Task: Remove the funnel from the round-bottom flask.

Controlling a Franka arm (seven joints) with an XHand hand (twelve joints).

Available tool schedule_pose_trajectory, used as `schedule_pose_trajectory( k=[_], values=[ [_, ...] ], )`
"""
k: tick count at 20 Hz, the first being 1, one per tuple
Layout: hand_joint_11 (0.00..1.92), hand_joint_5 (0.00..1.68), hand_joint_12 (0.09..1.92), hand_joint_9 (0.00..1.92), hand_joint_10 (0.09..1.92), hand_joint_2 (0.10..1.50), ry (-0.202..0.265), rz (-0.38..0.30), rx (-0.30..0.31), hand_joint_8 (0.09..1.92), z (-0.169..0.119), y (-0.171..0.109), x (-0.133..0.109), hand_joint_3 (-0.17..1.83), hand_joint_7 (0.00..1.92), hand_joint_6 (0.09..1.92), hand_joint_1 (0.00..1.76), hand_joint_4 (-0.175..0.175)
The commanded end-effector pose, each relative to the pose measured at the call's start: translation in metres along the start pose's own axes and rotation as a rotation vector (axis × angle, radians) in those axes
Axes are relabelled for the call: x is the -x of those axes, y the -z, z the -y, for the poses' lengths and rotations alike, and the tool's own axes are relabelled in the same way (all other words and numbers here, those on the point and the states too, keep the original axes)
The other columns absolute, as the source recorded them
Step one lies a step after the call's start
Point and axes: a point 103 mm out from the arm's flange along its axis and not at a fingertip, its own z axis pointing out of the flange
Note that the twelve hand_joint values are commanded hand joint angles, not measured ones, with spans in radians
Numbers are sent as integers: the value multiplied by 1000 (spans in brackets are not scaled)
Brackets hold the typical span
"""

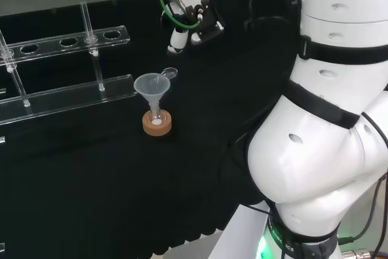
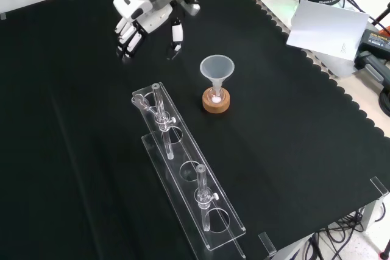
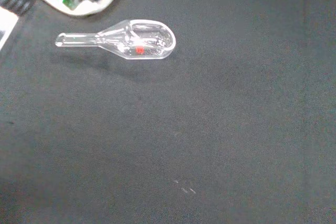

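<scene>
Fingers (image 2: 131, 35) relaxed, funnel (image 2: 217, 68) seated in flask (image 2: 215, 95)

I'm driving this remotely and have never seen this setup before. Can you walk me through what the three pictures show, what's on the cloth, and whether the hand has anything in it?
The big white shapes in the head view are the links of one robot arm; its black and white hand hangs above the black cloth, fingers relaxed, holding nothing.

The head view looks over the arm from behind. The front view looks down from one side. The wrist view looks past the palm at the cloth.

On the cloth, a clear funnel sits in a small flask resting on a cork ring. Beside it is a clear rack with holes. The wrist view shows a small glass scoop lying on the cloth, also visible just behind the funnel in the head view.

The funnel is not yet touched.
</scene>
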Motion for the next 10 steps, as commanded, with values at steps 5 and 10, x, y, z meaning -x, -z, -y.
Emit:
schedule_pose_trajectory(
  k=[5, 10],
  values=[
    [285, 423, 1337, 428, 657, 576, -16, -83, 46, 674, 50, 11, -13, 593, 194, 162, 856, -23],
    [300, 397, 1368, 430, 655, 597, 6, -140, 47, 668, 80, 18, -23, 576, 201, 132, 750, -15]
  ],
)
